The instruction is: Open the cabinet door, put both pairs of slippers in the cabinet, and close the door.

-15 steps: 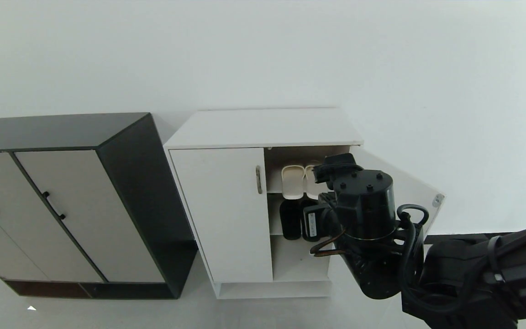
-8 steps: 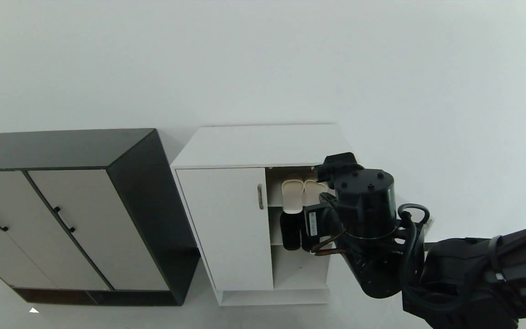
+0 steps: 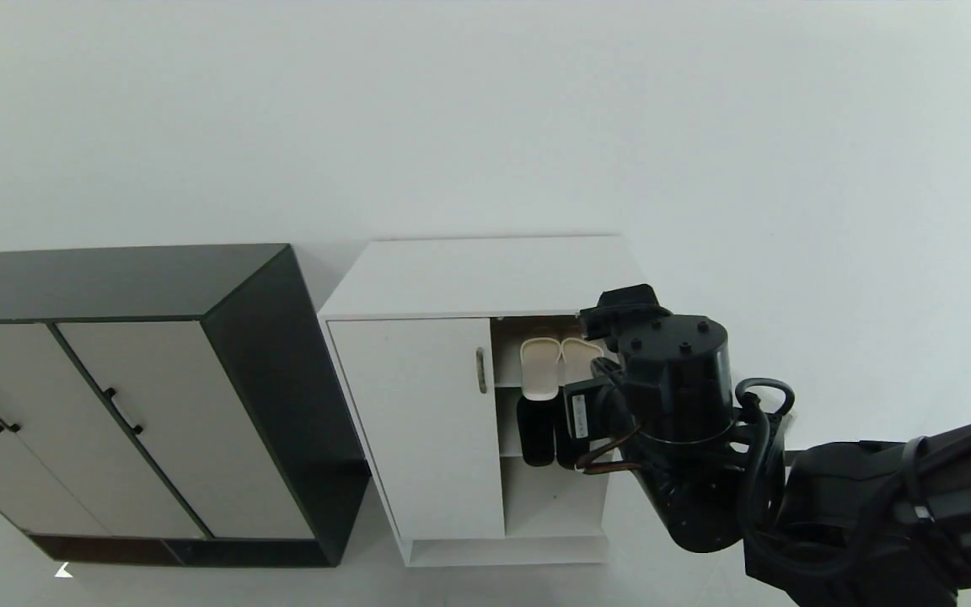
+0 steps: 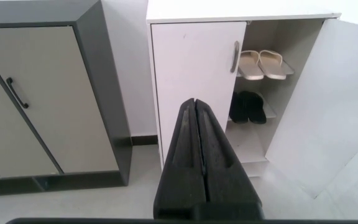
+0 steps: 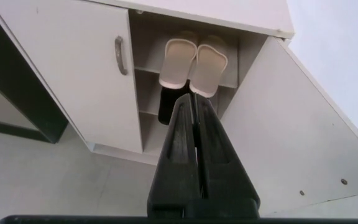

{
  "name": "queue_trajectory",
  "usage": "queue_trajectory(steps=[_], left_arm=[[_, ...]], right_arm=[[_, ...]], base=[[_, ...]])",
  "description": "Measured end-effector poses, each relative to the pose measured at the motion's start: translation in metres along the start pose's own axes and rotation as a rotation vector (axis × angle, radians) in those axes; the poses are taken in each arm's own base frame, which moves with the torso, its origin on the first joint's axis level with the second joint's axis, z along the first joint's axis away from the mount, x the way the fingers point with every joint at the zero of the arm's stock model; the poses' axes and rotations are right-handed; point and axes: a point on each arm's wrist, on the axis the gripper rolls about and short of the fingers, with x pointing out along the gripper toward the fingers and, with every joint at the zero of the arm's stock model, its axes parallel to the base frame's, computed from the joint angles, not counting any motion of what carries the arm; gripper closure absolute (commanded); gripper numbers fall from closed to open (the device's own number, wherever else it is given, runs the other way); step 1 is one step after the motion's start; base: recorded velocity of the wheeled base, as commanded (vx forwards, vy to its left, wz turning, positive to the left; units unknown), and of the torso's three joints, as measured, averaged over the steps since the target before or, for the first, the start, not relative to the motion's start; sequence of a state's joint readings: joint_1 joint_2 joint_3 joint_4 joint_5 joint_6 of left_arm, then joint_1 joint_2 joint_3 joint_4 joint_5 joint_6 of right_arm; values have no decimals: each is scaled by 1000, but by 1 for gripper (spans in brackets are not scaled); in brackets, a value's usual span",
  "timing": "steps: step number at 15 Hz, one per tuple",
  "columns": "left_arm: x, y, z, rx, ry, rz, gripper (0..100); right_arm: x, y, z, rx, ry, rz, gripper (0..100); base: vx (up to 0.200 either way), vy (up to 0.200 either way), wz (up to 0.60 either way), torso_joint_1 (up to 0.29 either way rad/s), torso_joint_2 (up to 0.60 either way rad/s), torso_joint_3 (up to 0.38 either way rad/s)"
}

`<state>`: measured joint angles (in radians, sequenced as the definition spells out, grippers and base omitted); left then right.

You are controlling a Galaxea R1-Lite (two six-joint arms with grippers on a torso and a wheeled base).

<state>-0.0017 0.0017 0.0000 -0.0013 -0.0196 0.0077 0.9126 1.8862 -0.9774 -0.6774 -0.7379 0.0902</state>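
Observation:
The white cabinet (image 3: pixel 418 421) stands against the wall with its left door shut and its right door (image 5: pixel 291 137) swung wide open. A cream pair of slippers (image 3: pixel 540 367) lies on the top shelf, toes over the edge. Just below it, a black pair (image 3: pixel 536 430) sits on the middle shelf. My right gripper (image 5: pixel 192 97) is shut and empty, in front of the open compartment and pointing at the cream slippers (image 5: pixel 194 62). My left gripper (image 4: pixel 196 101) is also shut and empty, farther back, facing the shut left door (image 4: pixel 191 68).
A dark cabinet (image 3: pixel 115 396) with three grey doors and black handles stands right beside the white one on its left. The right arm (image 3: pixel 679 421) covers the right part of the opening in the head view. Bare floor (image 4: pixel 104 199) lies in front of both cabinets.
The whole head view has shifted: both cabinets now sit lower and look a little smaller, so the camera moved. The slippers lie as before and the right arm holds its place in the picture.

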Motion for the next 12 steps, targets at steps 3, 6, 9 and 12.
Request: queue_trajectory(steps=[3,6,9,12], left_arm=[[0,0,0,0,1,-1,100],[0,0,0,0,0,0,100],[0,0,0,1,0,1,100],[0,0,0,0,0,1,100]], right_arm=[[0,-1,-1,-4,3,-1,100],[5,-6,0,0,5,-14,100],[21,-25,5,19,5,13,100],[50,-59,32,85,-49,-9,100]], base=[[0,0,-600,4,4,1],[0,0,-200,4,1,-1],[0,0,0,0,0,0],[0,0,0,0,0,0]])
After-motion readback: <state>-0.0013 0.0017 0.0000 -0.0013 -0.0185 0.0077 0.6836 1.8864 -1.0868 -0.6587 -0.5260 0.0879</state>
